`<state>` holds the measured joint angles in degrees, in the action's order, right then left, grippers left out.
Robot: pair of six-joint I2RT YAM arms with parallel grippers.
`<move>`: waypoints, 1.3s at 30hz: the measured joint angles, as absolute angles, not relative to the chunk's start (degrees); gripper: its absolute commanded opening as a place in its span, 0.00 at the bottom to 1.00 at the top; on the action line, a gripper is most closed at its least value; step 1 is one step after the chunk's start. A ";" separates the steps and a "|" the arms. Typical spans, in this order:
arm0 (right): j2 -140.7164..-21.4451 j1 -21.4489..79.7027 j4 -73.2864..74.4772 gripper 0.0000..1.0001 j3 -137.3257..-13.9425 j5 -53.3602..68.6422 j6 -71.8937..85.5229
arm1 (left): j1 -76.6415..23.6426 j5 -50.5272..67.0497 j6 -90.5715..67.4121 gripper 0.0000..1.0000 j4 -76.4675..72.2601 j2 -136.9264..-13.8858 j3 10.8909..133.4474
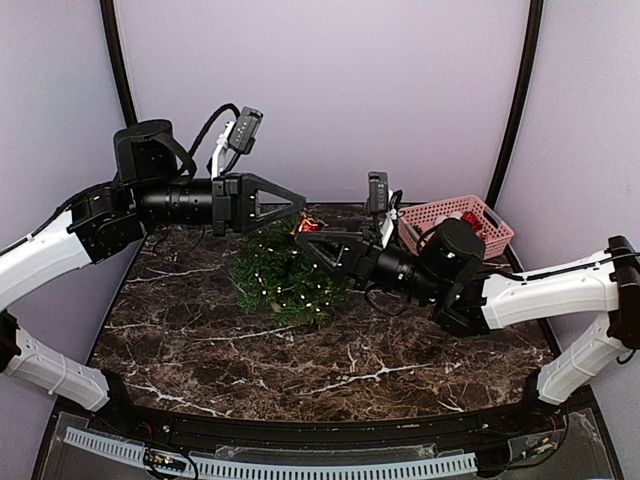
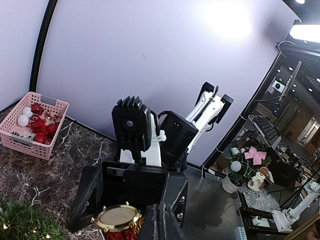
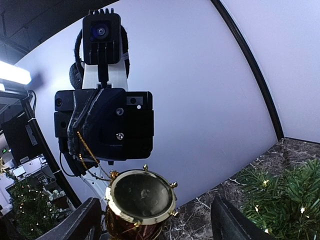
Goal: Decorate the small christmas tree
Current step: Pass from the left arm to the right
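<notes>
- While the left gripper (image 1: 302, 205) reaches in from the left edge of the table (image 1: 300, 362), its fingers are pressed tightly together. The right wrist view shows a thin gold cord (image 3: 86, 149) running out of that closed seam.
- The cord leads down to a drum ornament (image 3: 140, 196) with red sides and a gold rim. It hangs just under the left gripper's tip, clear of the table.
- The right gripper (image 1: 300, 243) comes in from the right edge with its jaws spread wide, one finger on each side of the drum. Whether either finger touches the drum cannot be told.
- The small christmas tree (image 1: 283, 278) stands on the dark marble table, a little left of the middle and in the half nearer the far edge. Its tiny white lights are lit.
- Both gripper tips meet nose to nose above the tree's far right side, with the left one higher.
- The drum hangs between the two tips, over the tree's upper right branches. Whether it touches the needles cannot be told.
- From the right wrist the tree lies low and to the right of the drum. From the left wrist only a tuft of it shows, in the bottom left corner.
- A pink basket (image 1: 497, 232) of red and white baubles sits at the far right corner of the table, well apart from the tree.
</notes>
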<state>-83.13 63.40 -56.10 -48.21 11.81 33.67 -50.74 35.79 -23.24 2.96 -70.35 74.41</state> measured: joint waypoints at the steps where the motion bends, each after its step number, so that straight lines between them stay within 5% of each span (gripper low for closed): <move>1: -83.40 63.40 -56.12 0.76 -48.34 11.84 33.69 | -50.74 35.81 -23.27 0.00 2.90 -70.35 74.41; 10: -85.08 63.40 -56.75 0.71 -49.06 11.81 34.35 | -50.74 36.40 -23.44 0.00 2.24 -70.35 74.41; 22: -82.87 63.42 -56.16 0.77 -47.86 7.38 31.03 | -50.74 36.36 -23.57 0.00 2.24 -70.35 74.41; 29: -80.36 63.66 -53.60 0.93 -47.64 5.91 26.35 | -50.70 34.48 -23.79 0.00 2.98 -70.35 74.41; 39: -71.94 64.03 -45.28 0.95 -44.16 3.57 17.10 | -49.71 32.88 -24.77 0.00 4.47 -70.35 74.41</move>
<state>-71.94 64.03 -45.28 -44.16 3.57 17.10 -49.71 32.88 -24.77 4.47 -70.35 74.41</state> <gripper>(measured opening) 0.948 0.010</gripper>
